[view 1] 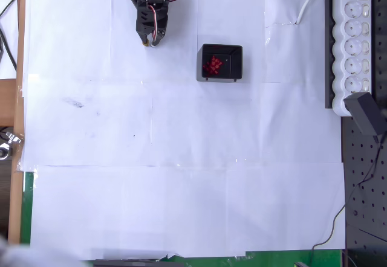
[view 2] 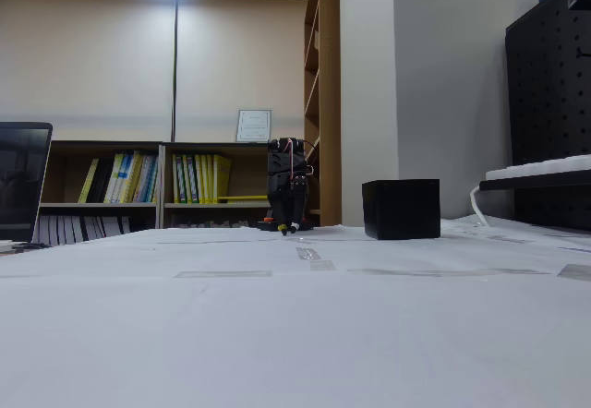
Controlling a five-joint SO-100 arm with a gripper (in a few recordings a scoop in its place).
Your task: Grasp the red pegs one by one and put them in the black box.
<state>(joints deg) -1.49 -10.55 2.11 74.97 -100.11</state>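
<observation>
Your white paper-covered surface looks bare of loose pegs, so I judge the job finished or nearly so. The white power strip lines the right edge in the overhead view; elsewhere you have wide open room. The small square glossy black plastic box sits near the top centre, well apart from the arm's black fingers, which are drawn narrow and carry nothing. The tiny dark red round pegs lie clustered inside the box.
</observation>
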